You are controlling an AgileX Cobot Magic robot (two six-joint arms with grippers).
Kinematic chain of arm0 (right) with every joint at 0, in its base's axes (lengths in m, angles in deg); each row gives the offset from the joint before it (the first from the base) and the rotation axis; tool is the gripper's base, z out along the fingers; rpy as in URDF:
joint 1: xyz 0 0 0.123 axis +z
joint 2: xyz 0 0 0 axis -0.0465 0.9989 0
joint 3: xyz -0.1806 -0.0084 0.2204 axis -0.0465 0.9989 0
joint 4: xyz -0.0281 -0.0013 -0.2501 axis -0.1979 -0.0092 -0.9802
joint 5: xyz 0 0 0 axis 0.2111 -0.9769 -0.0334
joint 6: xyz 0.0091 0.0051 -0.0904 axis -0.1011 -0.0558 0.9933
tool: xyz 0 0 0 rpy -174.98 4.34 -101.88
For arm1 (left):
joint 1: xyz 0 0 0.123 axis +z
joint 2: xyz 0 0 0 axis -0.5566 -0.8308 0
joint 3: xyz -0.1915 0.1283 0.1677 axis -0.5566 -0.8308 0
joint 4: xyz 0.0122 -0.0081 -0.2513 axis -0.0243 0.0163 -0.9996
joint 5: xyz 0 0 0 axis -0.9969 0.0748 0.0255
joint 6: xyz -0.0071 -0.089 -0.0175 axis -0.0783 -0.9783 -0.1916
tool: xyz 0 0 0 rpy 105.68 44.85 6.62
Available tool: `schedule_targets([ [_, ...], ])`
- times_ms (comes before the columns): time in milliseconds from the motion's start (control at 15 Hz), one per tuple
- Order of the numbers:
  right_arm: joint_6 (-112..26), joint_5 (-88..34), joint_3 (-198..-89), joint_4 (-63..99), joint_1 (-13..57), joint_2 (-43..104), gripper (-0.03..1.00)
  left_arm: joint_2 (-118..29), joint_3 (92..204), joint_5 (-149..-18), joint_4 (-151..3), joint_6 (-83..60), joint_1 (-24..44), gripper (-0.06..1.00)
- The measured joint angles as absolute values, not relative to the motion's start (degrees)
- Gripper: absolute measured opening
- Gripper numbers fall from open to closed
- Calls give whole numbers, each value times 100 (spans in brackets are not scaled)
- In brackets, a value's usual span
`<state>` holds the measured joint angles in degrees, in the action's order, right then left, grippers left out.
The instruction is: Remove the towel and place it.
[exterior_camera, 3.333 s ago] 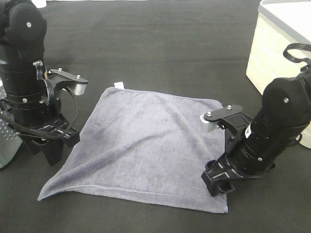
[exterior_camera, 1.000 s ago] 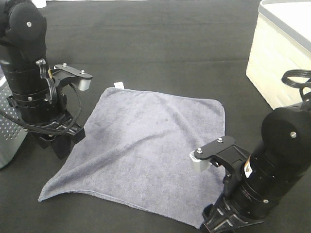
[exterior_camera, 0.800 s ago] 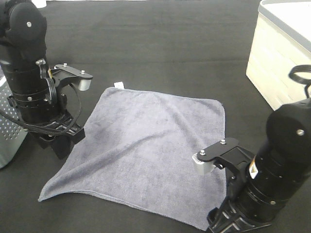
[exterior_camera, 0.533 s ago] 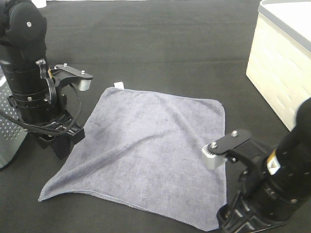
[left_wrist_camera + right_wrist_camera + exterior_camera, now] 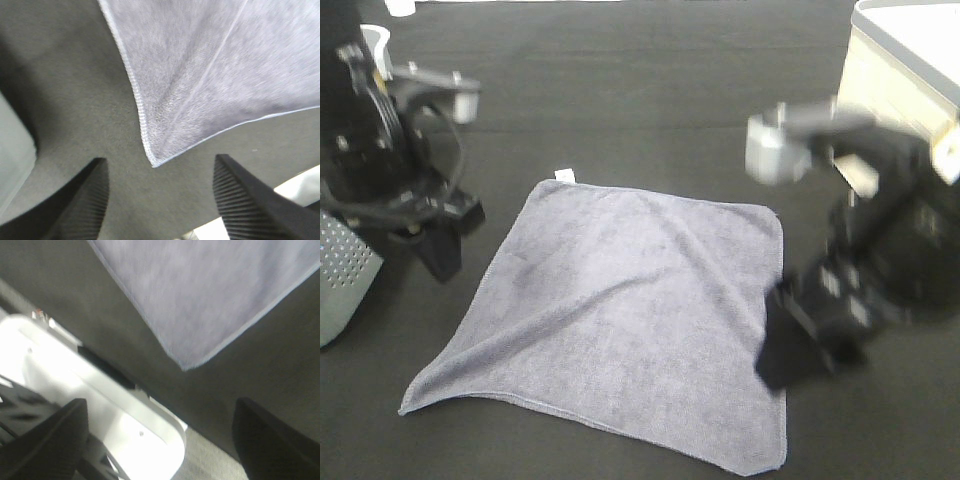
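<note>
The towel [image 5: 630, 310], a square grey-lavender cloth with a small white tag [image 5: 563, 176] at its far corner, lies spread flat on the black table. My left gripper [image 5: 438, 252] hangs open and empty just left of the towel's left edge. In the left wrist view one towel corner [image 5: 152, 162] lies on the table between the open fingers [image 5: 85, 200], untouched. My right gripper [image 5: 793, 358], blurred by motion, is open and empty above the towel's right edge. In the right wrist view [image 5: 160, 440] another towel corner [image 5: 186, 365] lies free below it.
A white crate [image 5: 900, 90] stands at the back right. A perforated basket [image 5: 342, 280] sits at the left edge, beside the left arm. Black tabletop [image 5: 640, 90] stretches behind the towel.
The right arm has swung up and back from the towel's near right corner to its right edge, blurred in motion. The left arm has lifted and shifted back. The towel has not moved.
</note>
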<state>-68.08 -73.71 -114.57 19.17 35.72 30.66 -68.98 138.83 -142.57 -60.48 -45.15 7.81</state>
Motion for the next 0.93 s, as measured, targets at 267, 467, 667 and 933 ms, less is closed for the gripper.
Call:
schedule_targets([
  [267,-7759,-8105,-13004,909,3509,3072,76,-6428,14829,-14796,-6048,-5094,781,60],
  [467,-7782,-8666,-13674,909,2581,3072,76,-6382,15642,-14893,-5481,-5346,781,61],
  [667,-7272,-8706,-14041,1138,1218,3072,76,-6256,15826,-14910,-5166,-5421,1067,61],
  [933,-6808,-8706,-14012,1333,627,2762,76,-5517,15665,-14905,-5286,-5472,2499,61],
])
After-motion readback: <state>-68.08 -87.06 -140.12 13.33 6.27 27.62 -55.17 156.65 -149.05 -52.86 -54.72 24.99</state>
